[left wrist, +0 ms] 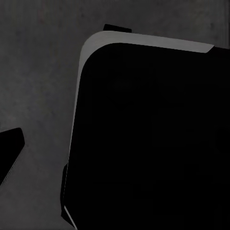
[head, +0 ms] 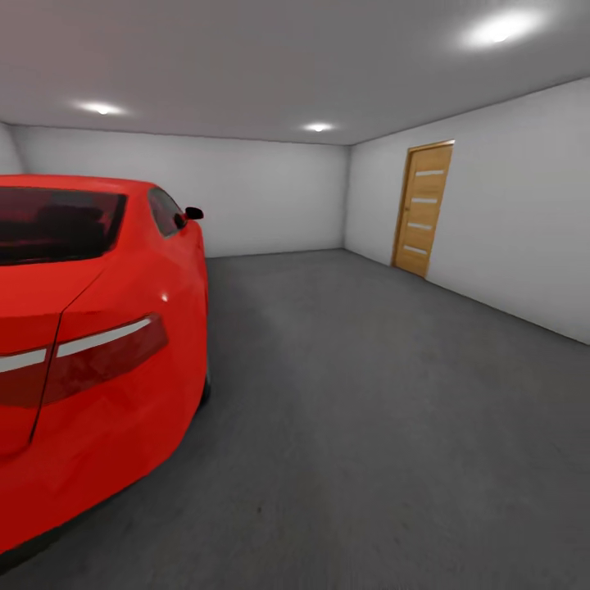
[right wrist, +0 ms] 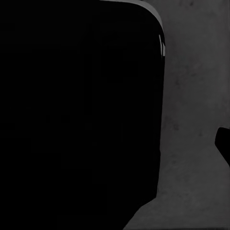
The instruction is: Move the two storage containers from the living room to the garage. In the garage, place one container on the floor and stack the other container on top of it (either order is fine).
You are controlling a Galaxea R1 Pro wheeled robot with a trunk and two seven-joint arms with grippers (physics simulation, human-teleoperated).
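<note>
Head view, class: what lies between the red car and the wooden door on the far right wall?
Only bare dark grey concrete floor lies between the red car and the wooden door; the head view shows that stretch.

the garage is a bare room with plain light-grey walls and a white ceiling set with round lights. its floor is dark grey, mottled, rough concrete, running flat to the far wall; the same concrete shows under both wrist views.
</note>
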